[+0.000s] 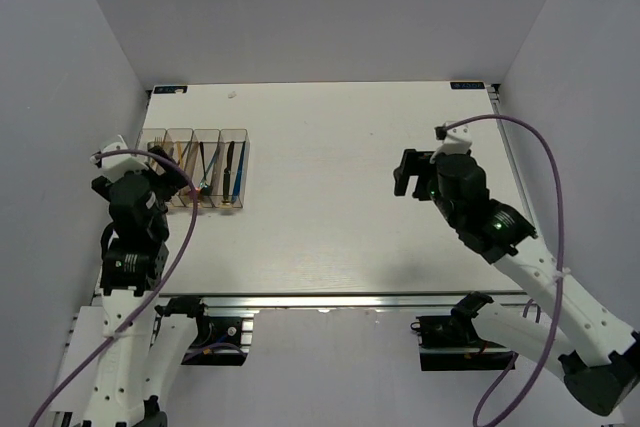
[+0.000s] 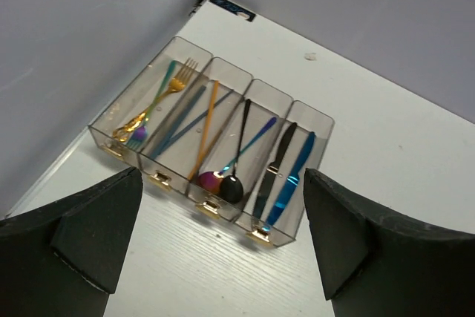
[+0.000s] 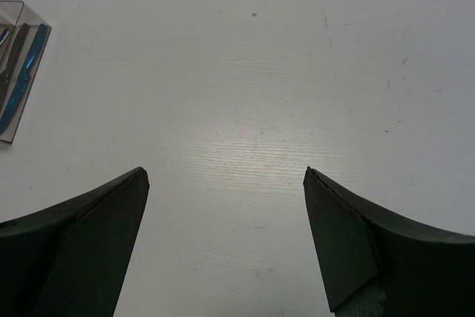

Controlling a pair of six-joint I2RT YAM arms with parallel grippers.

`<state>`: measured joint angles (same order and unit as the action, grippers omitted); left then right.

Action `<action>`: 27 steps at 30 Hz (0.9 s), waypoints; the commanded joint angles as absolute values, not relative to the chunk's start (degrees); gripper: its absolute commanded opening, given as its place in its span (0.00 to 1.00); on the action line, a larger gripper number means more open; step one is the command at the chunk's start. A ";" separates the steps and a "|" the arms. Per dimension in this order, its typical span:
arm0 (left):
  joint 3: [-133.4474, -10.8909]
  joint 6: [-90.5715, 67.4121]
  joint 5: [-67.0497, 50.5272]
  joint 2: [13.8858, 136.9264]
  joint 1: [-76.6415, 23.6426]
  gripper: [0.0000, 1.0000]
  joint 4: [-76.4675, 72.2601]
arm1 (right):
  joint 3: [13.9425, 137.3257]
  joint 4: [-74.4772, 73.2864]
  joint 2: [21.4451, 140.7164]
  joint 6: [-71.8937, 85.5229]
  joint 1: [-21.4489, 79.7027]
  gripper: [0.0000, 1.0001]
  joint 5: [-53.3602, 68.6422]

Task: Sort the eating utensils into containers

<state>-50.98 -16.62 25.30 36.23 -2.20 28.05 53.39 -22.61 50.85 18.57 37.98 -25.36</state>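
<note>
— Where are the slim metallic eating utensils (image 2: 209, 181)?
— Every one I can find lies inside the row of four joined clear plastic containers (image 2: 310, 107), at about ten o'clock on the table seen from overhead. The gold fork (image 2: 178, 81) is in the bin nearest the side wall. The blue sticks (image 2: 182, 116) and an orange stick (image 2: 207, 120) are in the next, a black spoon (image 2: 231, 189) in the third, and the black knife (image 2: 280, 157) and blue knife (image 2: 297, 165) in the fourth
— So what is left?
— Little, I judge. No view shows a utensil outside the bins, so the sorting looks finished
— The pincers?
— The left gripper (image 2: 223, 183) hangs close by the bins at nine o'clock, fingers spread and holding nothing. The right gripper (image 3: 224, 176) is at three o'clock, well apart from them, likewise spread and empty
— And around?
— A white wood-grain tabletop (image 1: 330, 207), boxed in by plain pale grey walls (image 1: 320, 7)
</note>
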 commanded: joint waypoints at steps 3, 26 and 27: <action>-46.60 -19.33 21.27 31.73 -4.04 0.98 31.21 | 55.99 -32.51 43.70 17.05 38.14 0.89 -31.37; -36.56 -21.09 24.17 25.75 -8.70 0.98 27.69 | 47.20 -26.63 38.93 18.72 38.14 0.89 -26.37; -36.65 -21.09 24.17 25.84 -8.79 0.98 27.69 | 47.37 -26.63 39.37 18.72 38.06 0.89 -26.19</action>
